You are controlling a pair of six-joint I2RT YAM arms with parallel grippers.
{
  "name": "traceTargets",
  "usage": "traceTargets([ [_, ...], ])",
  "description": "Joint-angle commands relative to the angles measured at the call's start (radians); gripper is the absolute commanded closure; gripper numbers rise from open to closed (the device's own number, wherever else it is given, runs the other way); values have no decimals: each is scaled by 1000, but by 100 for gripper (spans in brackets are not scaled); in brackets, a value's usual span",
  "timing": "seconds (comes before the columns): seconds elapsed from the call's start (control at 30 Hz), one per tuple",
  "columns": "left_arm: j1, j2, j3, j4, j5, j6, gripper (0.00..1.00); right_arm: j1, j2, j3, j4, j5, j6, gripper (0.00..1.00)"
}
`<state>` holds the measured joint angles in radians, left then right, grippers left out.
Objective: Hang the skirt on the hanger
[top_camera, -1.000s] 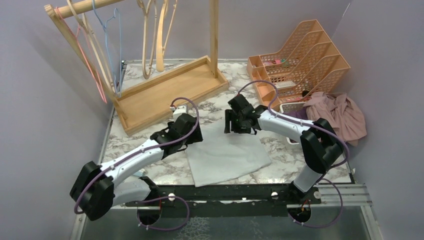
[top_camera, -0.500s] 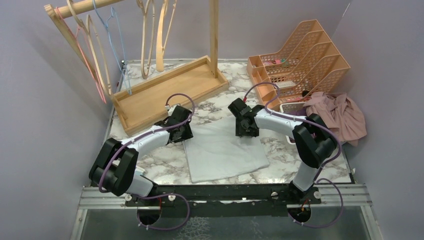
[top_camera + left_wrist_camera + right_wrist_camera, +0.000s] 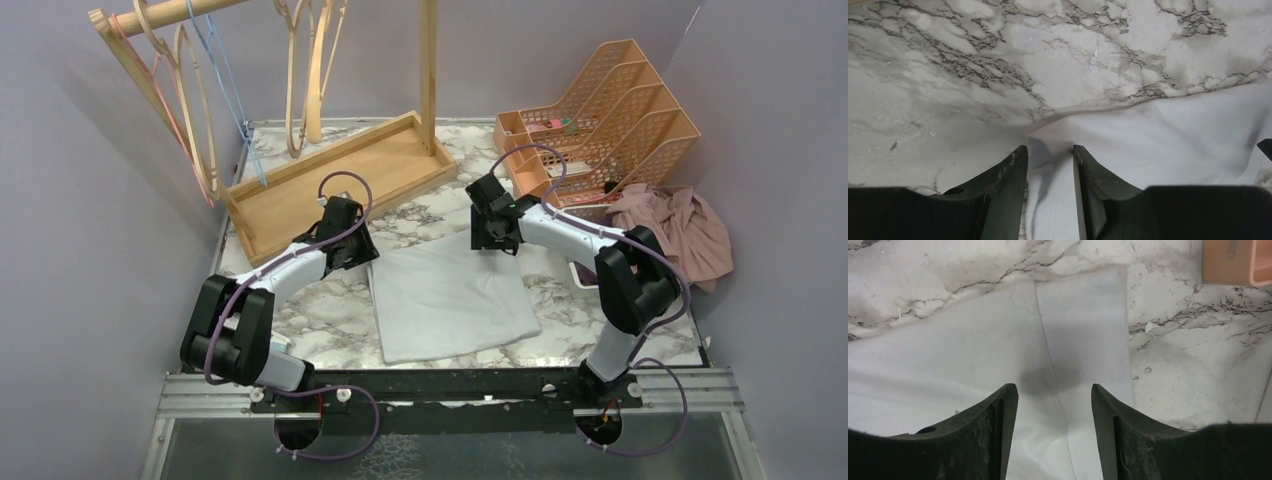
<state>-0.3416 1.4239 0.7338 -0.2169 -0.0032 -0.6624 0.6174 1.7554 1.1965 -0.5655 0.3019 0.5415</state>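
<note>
At the skirt's far corners, your left gripper brackets a puckered fold, grip unclear; your right gripper's fingers stand apart.

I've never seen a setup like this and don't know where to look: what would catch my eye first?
A pale skirt lies flat in the middle of the marble table, with the left gripper and right gripper poised at its two far corners. At far left a wooden rack carries hangers; at far right stands an orange file organizer beside a pink cloth heap.
</note>
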Motion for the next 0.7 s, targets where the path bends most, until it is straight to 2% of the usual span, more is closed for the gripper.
traceTargets([
  [0.0,21,23,33,99,107,-27,60,-14,35,23,59,-38,-41,41],
  [0.17,30,80,46,58,114,-44,57,-30,68,31,70,-36,-55,41],
  [0.33,35,116,40,87,130,-34,59,-49,97,36,85,-47,-68,39],
  [0.4,35,126,38,132,112,11,68,-56,98,24,93,-49,-71,40],
  [0.5,37,122,44,172,69,64,96,-71,94,-2,102,-52,-59,42],
  [0.53,36,110,43,193,69,78,100,-76,91,-12,108,-53,-56,43],
  [0.67,36,8,-12,312,108,127,100,-89,76,-38,124,-53,-34,49],
])
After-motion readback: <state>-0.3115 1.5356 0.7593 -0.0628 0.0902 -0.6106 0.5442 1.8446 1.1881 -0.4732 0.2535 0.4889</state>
